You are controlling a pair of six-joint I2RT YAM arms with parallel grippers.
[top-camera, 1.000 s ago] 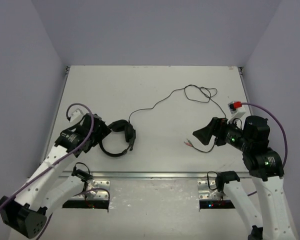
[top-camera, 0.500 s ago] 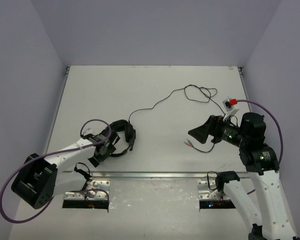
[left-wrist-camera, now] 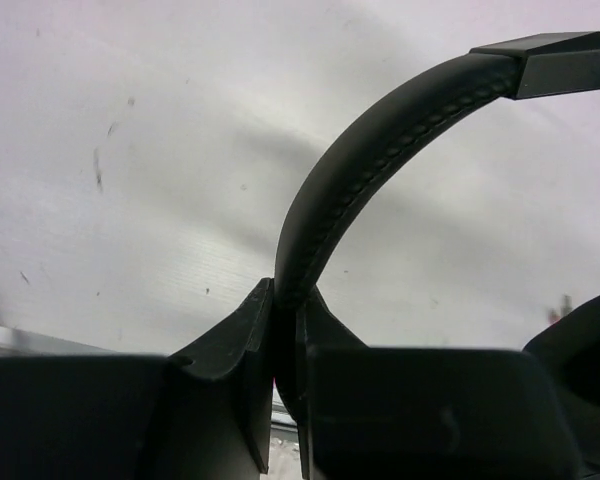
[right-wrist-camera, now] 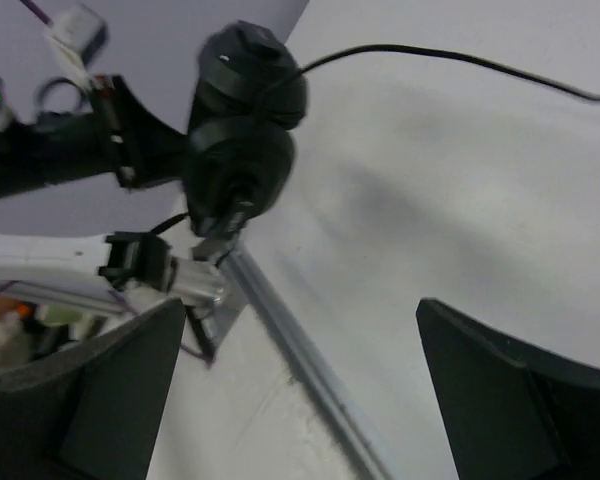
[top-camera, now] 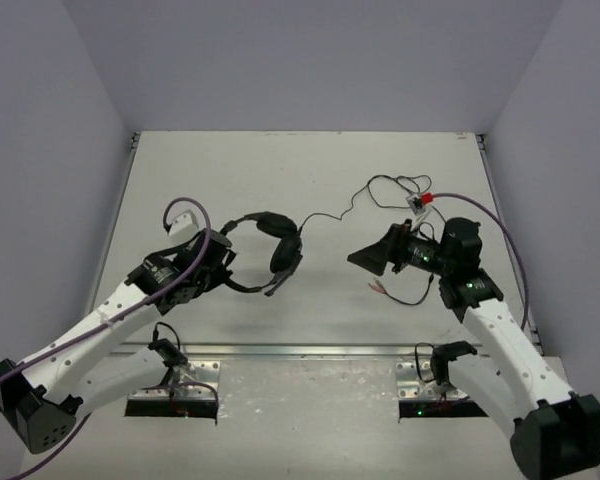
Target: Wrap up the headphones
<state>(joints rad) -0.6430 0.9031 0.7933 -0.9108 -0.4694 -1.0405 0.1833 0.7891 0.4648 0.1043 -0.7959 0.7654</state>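
The headphones [top-camera: 283, 250] are black, with the padded cups hanging left of the table's middle. My left gripper [top-camera: 223, 266] is shut on the thin headband [left-wrist-camera: 380, 130], which rises in an arc from between the jaws of that gripper [left-wrist-camera: 285, 305]. The thin dark cable [top-camera: 322, 214] runs right from the cups, loops at the back, and ends in reddish plugs [top-camera: 378, 289] on the table. My right gripper [top-camera: 356, 260] is open and holds nothing. It hovers right of the cups, which show in the right wrist view as the headphones [right-wrist-camera: 245, 120], with the cable [right-wrist-camera: 460, 60] trailing past the right gripper [right-wrist-camera: 300, 310].
A metal rail [top-camera: 300, 350] crosses the table's near edge, with both arm bases in front of it. Purple arm cables [top-camera: 185, 215] arch over each wrist. Grey walls close in the table on the left, right and far sides.
My left gripper has shut on the headband and carried the headphones up and to the right. The cable has been pulled along. The right gripper has moved left toward the middle, still open.
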